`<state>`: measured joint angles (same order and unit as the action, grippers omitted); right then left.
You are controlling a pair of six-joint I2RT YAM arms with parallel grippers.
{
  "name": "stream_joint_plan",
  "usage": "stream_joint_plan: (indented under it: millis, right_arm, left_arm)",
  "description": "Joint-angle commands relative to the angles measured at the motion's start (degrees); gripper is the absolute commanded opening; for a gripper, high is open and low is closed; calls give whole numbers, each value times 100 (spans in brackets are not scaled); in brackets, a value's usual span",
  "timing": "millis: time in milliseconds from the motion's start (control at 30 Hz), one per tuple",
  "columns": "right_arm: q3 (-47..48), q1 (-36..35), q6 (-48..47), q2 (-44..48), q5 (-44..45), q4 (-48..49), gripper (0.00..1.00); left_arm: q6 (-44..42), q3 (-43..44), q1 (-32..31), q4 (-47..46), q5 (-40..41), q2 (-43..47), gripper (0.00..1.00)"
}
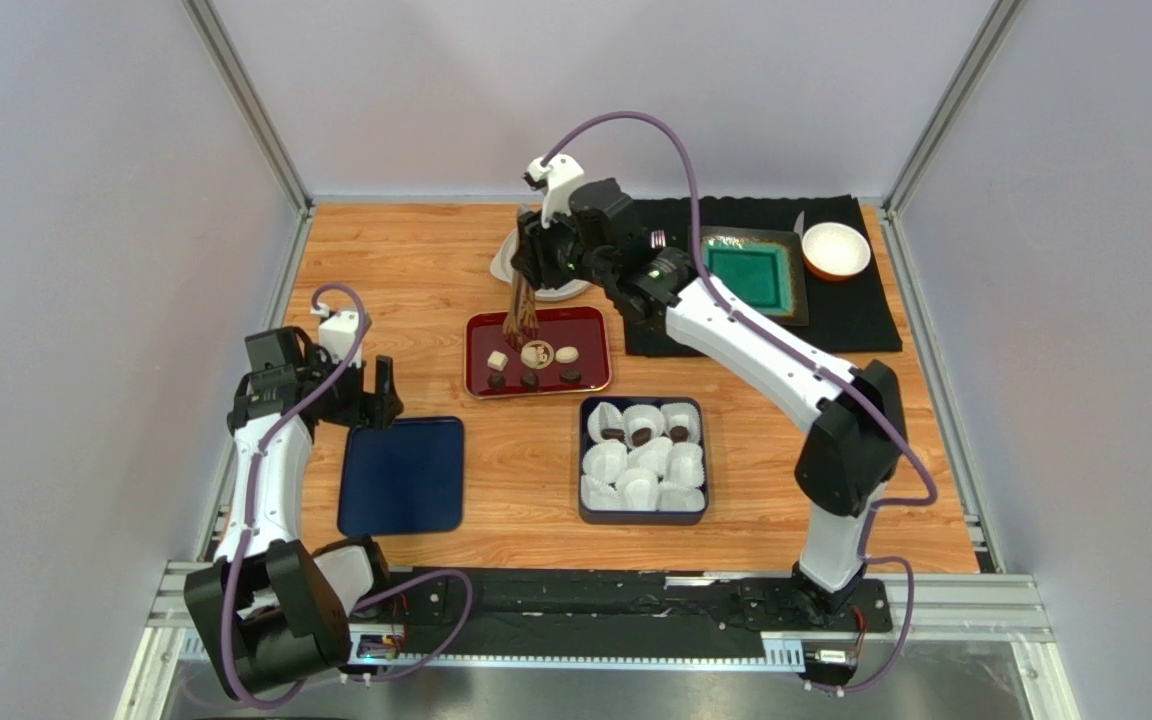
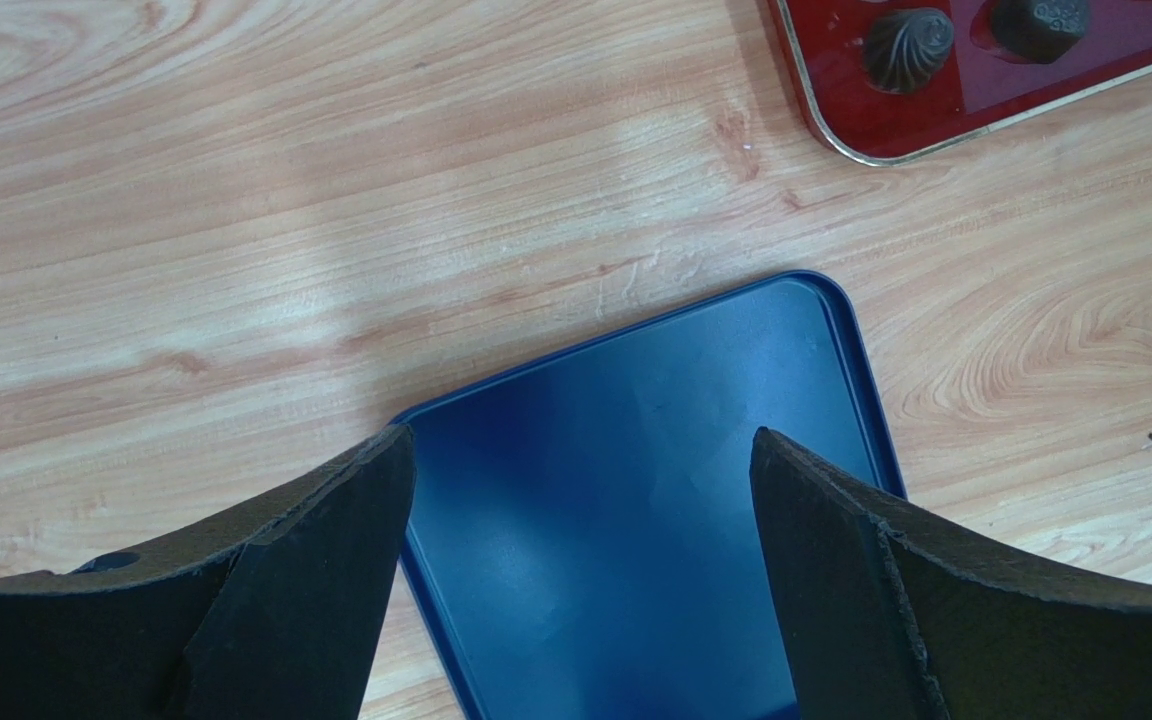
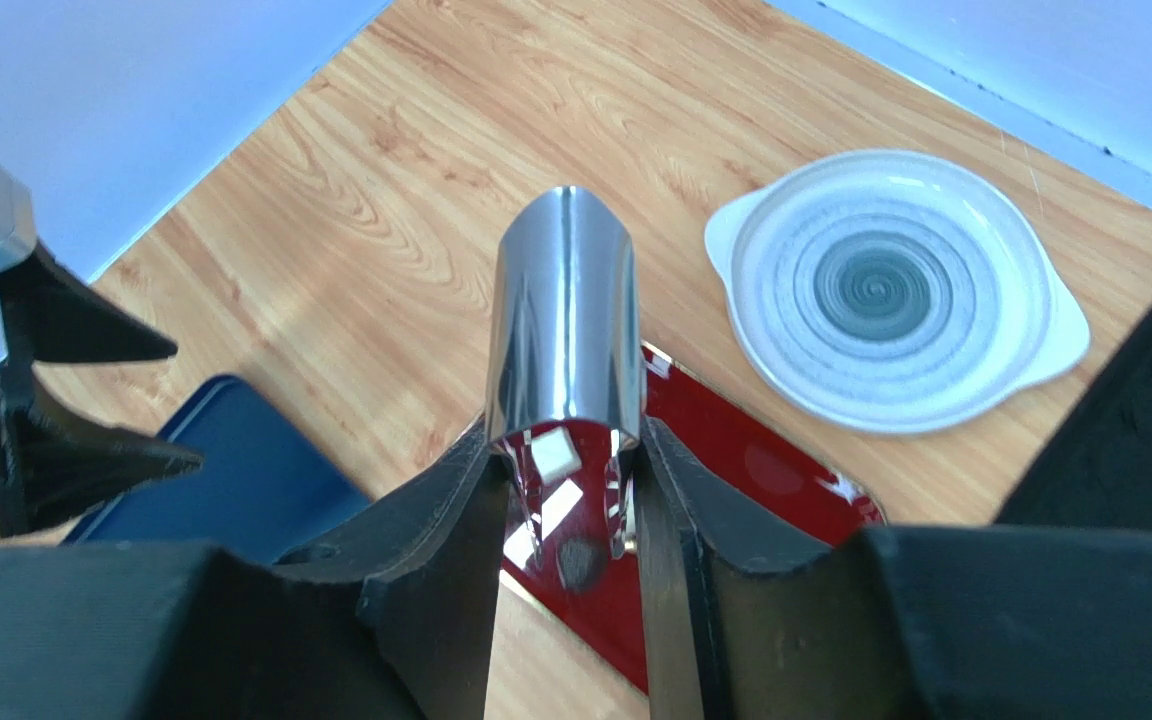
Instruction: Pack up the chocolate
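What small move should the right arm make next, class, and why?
Probably lower the right gripper, shut on the metal utensil, toward a chocolate on the red tray: the utensil hangs over that tray, and most paper cups in the box look unfilled.

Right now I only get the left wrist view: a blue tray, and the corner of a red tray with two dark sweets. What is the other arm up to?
Observer: The right tool is clamped on a shiny metal utensil over the red tray.
Operator: Where would the sweets go?
Observer: Probably the dark box right of your blue tray; it holds white paper cups, a few with chocolate inside.
Operator: Anything else out there?
Observer: A white plate lies beyond the red tray.
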<state>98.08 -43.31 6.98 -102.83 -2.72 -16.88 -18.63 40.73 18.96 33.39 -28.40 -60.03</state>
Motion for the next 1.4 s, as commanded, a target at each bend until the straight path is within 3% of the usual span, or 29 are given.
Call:
stream_joint_plan:
  millis: [0, 333, 1367]
  right_arm:
    - [824, -46, -162, -518, -97, 326, 38]
    - [1608, -46, -109, -1521, -255, 203, 39]
    - [1477, -151, -57, -1864, -422, 142, 40]
  left_arm:
    - [-149, -74, 81, -210, -78, -70, 91]
    - [-202, -65, 134, -254, -69, -141, 91]
    - [-281, -74, 275, -280, -122, -167, 91]
